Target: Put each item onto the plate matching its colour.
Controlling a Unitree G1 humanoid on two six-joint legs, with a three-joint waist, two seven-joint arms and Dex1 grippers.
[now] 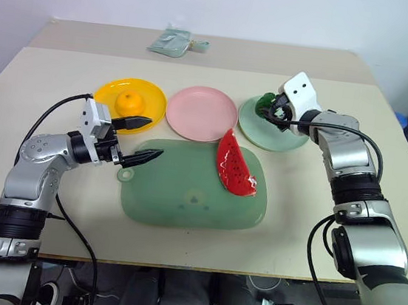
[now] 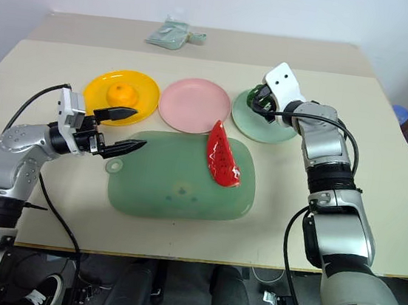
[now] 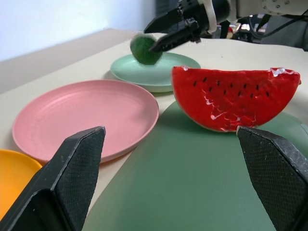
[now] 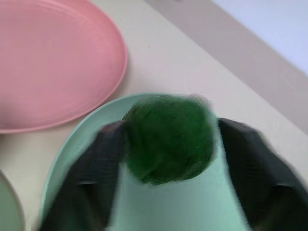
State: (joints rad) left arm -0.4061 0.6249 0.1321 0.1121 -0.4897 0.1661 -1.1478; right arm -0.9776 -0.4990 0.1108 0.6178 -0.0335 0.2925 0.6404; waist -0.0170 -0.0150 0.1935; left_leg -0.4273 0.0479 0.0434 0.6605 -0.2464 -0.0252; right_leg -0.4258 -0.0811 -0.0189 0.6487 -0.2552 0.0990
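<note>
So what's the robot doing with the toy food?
It's sorting toys onto matching plates. The right end effector is over the mint plate with the green vegetable between its fingers. The orange is on the yellow plate. The watermelon wedge waits on the green mat, near the open left end effector.

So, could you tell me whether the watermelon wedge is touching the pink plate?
Apart. The left wrist view shows the watermelon wedge standing on the green mat, with a strip of mat between it and the pink plate.

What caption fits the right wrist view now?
Right gripper open around the dark-green vegetable over the mint plate, pink plate alongside.
</note>
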